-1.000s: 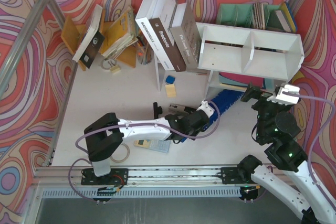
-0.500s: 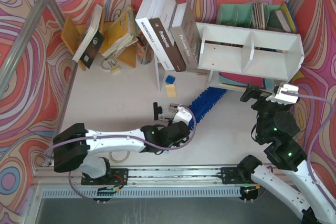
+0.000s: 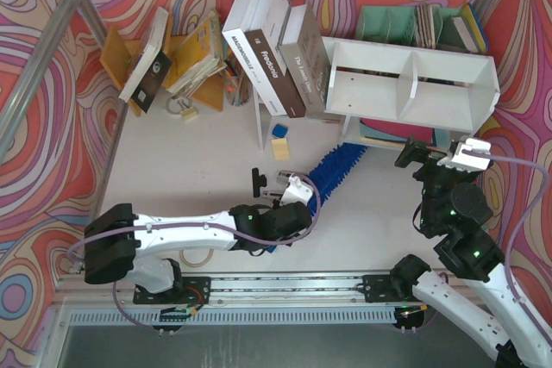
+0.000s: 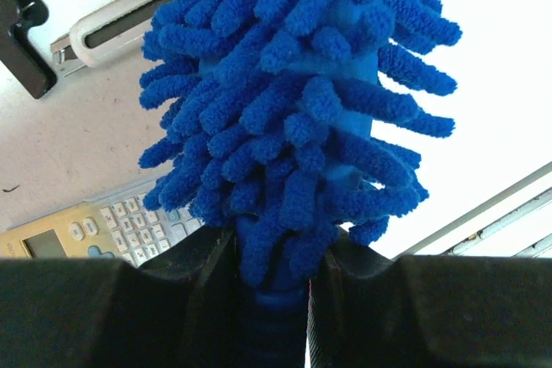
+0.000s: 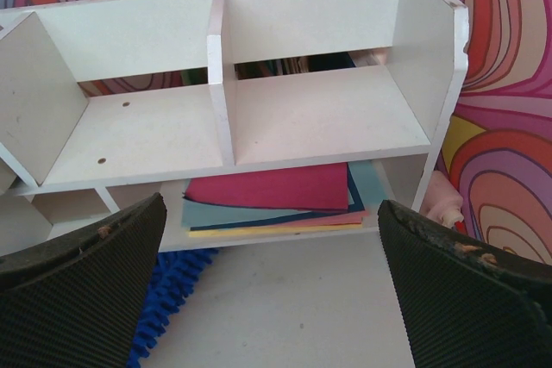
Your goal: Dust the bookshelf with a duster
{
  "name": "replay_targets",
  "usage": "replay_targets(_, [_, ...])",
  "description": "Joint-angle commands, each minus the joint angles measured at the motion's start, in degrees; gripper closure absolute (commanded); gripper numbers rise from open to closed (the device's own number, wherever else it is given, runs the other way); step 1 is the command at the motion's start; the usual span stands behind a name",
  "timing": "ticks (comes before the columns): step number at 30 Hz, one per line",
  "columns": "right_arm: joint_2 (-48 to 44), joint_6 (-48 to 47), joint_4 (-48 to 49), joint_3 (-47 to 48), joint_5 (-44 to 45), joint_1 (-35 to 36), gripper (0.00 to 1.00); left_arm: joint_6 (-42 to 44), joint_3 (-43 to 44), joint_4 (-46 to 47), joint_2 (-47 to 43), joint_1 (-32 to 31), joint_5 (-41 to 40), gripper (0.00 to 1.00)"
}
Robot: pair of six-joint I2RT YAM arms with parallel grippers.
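Top external: one duster [image 3: 338, 166] in the left hand [image 3: 302, 191], one bookshelf [image 3: 379, 92]

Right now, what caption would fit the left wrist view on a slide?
Left gripper shut on the duster just below its fluffy blue head, a calculator lying on the table beside it.

The left pincer [image 4: 274, 249] covers the duster [image 4: 293, 109] handle from me. The bookshelf [image 5: 319, 114] runs off my right wrist view's left edge; its board hides part of the papers [image 5: 267, 187].
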Motion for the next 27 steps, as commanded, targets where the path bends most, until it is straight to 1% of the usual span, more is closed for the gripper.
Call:
replay_targets(1, [-1.1, -0.9, 1.9, -0.2, 0.7, 0.0, 0.01, -5.0, 4.8, -12.2, 5.1, 0.9, -3.6, 1.00])
replay_targets(5, [-1.5, -0.9, 2.0, -0.3, 0.8, 0.0, 0.01, -4.9, 6.5, -14.2, 7.8, 0.8, -0.7, 1.00])
replay_targets(10, [-1.6, -0.9, 2.0, -0.3, 1.0, 0.0, 0.01, -4.4, 7.1, -14.6, 6.4, 0.7, -2.2, 1.00])
replay_targets(16, [-1.4, -1.0, 2.0, -0.3, 0.8, 0.0, 0.01, -4.4, 5.6, -13.8, -1.7, -0.6, -8.7, 1.00])
replay_targets(20, [-1.4, -0.9, 2.0, -0.3, 0.8, 0.0, 0.01, -4.7, 2.9, -11.0, -7.5, -1.2, -11.0, 1.00])
replay_targets(22, [-1.4, -1.0, 2.0, -0.3, 0.8, 0.0, 0.01, -4.7, 1.8, -10.1, -8.8, -1.3, -11.2, 1.00])
replay_targets(24, [-1.3, -1.0, 2.0, -0.3, 0.8, 0.0, 0.01, -4.9, 1.6, -9.9, -8.1, -1.3, -10.5, 1.00])
replay_targets(27, [-1.2, -0.9, 2.0, -0.3, 0.8, 0.1, 0.01, -4.8, 2.4, -10.7, -4.7, -1.3, -8.3, 1.00])
